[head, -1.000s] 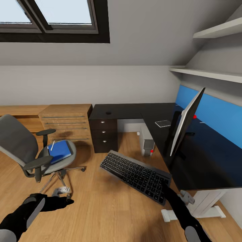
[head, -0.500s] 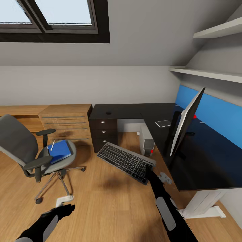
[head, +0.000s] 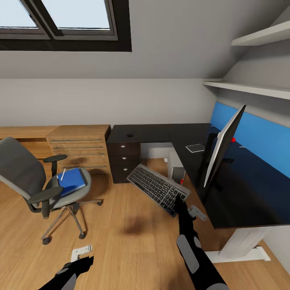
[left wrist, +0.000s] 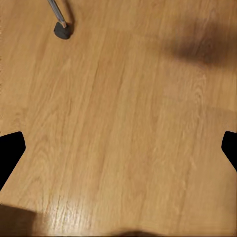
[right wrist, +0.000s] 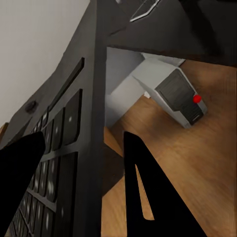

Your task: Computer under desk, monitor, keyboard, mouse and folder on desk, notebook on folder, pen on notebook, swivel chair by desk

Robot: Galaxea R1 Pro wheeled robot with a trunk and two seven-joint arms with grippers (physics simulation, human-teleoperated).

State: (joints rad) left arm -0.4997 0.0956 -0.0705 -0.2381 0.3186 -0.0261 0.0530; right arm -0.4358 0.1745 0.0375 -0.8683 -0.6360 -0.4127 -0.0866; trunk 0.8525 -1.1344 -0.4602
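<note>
The right gripper (head: 180,202) holds the keyboard (head: 158,188) in the air above the wooden floor (head: 129,245), its fingers (right wrist: 143,197) clamped on one end, the board tilted and just off the front edge of the bench (head: 225,193). In the right wrist view the keys run past one finger, and the computer (right wrist: 180,101) stands on the floor under the bench (a red spot on its face). The monitor (head: 222,147) stands on the bench by the blue back panel. The left gripper (left wrist: 118,148) hangs low over bare floor, fingers spread apart and holding nothing. The folder (head: 71,181) lies on the seat of the swivel chair (head: 38,181), well apart from the bench.
</note>
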